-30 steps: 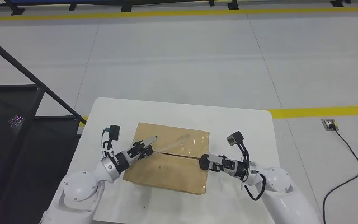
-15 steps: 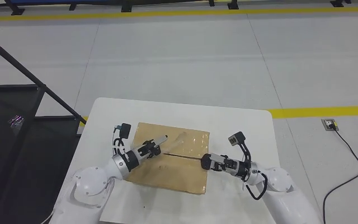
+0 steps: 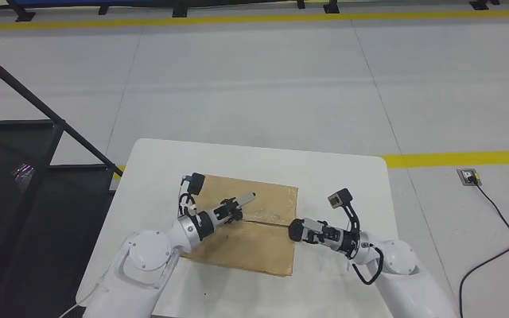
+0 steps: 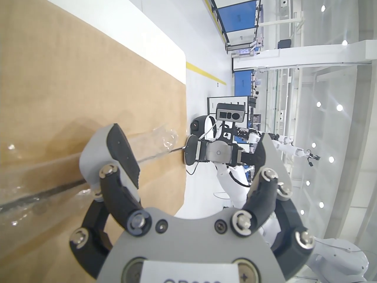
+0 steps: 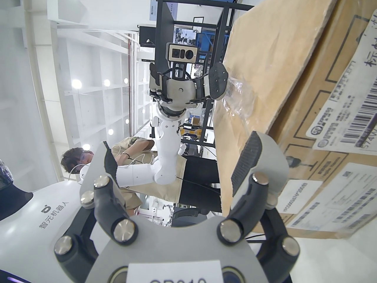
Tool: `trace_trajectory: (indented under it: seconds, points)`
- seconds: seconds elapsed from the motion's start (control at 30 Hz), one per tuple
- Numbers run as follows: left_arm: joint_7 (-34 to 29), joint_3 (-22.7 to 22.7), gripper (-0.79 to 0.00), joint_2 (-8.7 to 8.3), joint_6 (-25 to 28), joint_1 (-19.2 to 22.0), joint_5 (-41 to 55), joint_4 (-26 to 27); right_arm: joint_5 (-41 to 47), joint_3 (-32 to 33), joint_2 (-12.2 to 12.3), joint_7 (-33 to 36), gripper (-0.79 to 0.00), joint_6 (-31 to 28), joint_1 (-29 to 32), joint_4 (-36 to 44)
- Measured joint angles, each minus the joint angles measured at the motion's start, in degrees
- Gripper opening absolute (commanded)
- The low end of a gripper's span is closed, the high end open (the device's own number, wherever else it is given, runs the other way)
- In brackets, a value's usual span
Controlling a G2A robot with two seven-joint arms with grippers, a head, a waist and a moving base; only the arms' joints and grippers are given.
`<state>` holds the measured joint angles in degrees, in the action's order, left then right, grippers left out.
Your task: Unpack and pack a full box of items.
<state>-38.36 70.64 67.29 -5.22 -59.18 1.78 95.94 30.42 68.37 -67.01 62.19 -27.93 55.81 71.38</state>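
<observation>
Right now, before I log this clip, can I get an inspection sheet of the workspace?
Surface: white table, bearing one box.
Job's things: cardboard box, flaps shut; clear tape partly lifted along its seam.
Clutter: nothing seen.
Grippers: left gripper open over the box top beside the tape; right gripper open at the box's edge by the seam.
Cables: floor cable running to a socket.
Surroundings: grey floor with yellow line, black frame.

A white table [image 3: 334, 171] with rounded corners carries one cardboard box [image 3: 254, 250] near its middle
</observation>
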Motion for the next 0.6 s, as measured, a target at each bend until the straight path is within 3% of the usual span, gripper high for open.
trace_trajectory:
  seconds: [0.2, 0.3, 0.4, 0.6]
  points:
    - [0.24, 0.46, 0.0, -0.01, 0.71, -0.24, 1.28, 1.14, -0.23, 0.24, -0.05, -1.34, 0.0, -1.71, -0.06, 0.33]
    - [0.35, 2.26, 0.0, -0.29, 1.79, -1.89, 2.25, 3.22, -4.57, -0.01, -0.05, -4.53, 0.0, -2.78, 0.17, 2.51]
    - [0.6, 4.54, 0.0, -0.63, 3.05, -4.09, 3.21, 5.59, -9.98, -0.29, -0.03, -8.93, 0.0, 0.34, -0.08, 5.68]
    - [1.56, 9.76, 0.0, -1.3, 6.12, -9.55, 5.53, 9.5, -18.31, -1.74, -0.06, -14.85, 0.0, 13.88, -1.23, 11.43]
